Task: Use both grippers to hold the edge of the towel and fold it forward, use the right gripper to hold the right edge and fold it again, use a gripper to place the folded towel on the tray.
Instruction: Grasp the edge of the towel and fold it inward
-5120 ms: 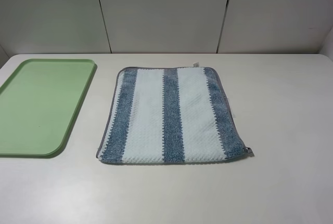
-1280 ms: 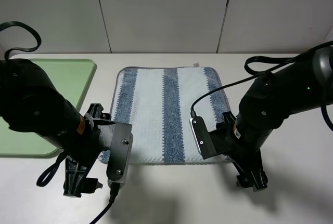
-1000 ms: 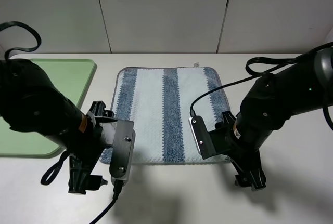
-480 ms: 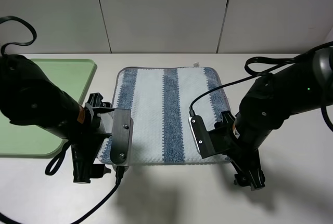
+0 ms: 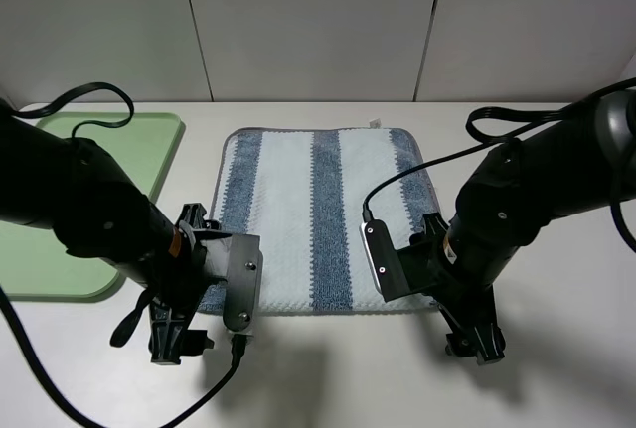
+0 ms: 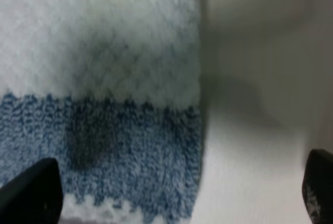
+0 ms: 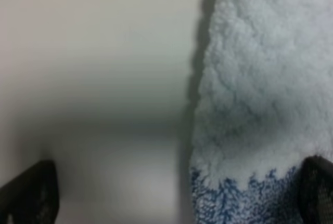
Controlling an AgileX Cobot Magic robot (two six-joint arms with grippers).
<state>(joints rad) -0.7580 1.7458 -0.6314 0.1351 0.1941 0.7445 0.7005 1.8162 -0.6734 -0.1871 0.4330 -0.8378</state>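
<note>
across the lower frame of the high view spreads the pale surface (image 5: 584, 234), carrying everything. at the left edge of the frame lies the light-green tray (image 5: 119, 145), partly hidden behind the left arm (image 5: 79, 214) and well apart from the cloth. centre frame, flat and unfolded, lies the striped towel (image 5: 318, 200), its small white tag (image 5: 375, 123) at the far hem. it looks soft, light and limp, with a waffle weave that should not slip; i judge it will drape rather than keep its shape. the best hold is therefore the near hem, close to each corner, pinched low against the surface.

the left end effector (image 5: 179, 334) is at the towel's lower-left corner and the right end effector (image 5: 475, 337) at its lower-right. both are spread wide and hold nothing. each wrist view shows the towel's edge (image 6: 104, 78) (image 7: 260, 78) lying between dark fingertips (image 6: 31, 195) (image 7: 26, 195). nothing stands in the way of folding forward, though the two arms crowd the near edge.
</note>
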